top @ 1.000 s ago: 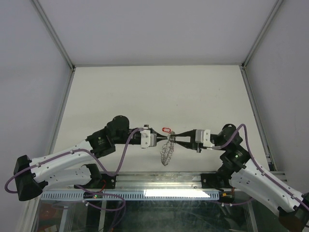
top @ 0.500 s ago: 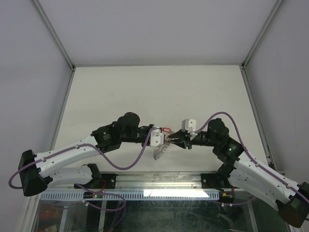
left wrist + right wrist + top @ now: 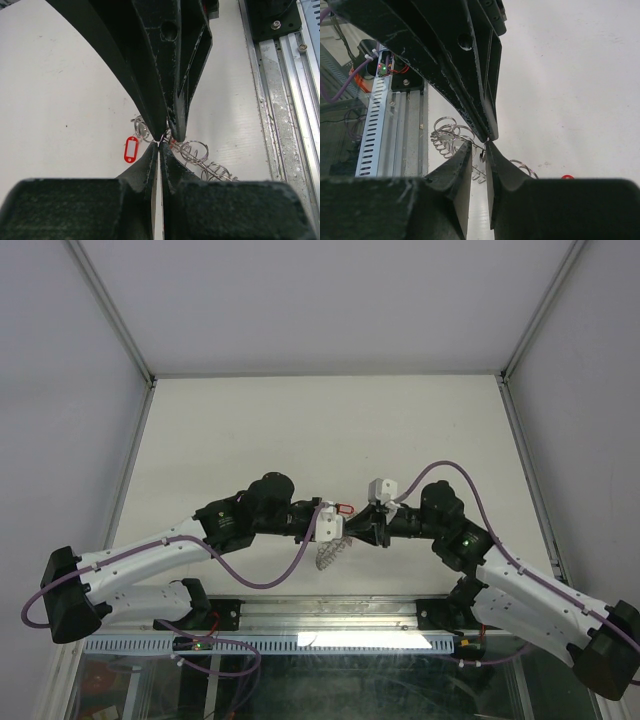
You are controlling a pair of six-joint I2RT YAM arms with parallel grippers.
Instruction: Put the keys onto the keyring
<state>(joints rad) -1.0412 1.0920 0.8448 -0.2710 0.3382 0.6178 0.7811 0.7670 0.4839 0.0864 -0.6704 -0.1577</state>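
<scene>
The keyring (image 3: 328, 555) is a bunch of silver rings on thin wire. It hangs well above the table under the point where my two grippers meet. It also shows in the left wrist view (image 3: 194, 151) and the right wrist view (image 3: 447, 135). The red-tagged key (image 3: 345, 508) sits just beyond the fingertips, and its red tag (image 3: 131, 149) lies behind them. My left gripper (image 3: 159, 145) is shut on the keyring's wire. My right gripper (image 3: 479, 146) faces it tip to tip, its jaws a little apart, with a small ring edge-on between them.
The white table (image 3: 300, 430) stretches away behind the grippers. A metal rail (image 3: 285, 100) runs along the near edge. A slotted cable duct (image 3: 380, 125) and wiring lie beside it. Frame posts stand at the back corners.
Both arms have lowered their grippers. The keyring bunch has shifted left and hangs more bunched. The red tag stayed near the fingertips.
</scene>
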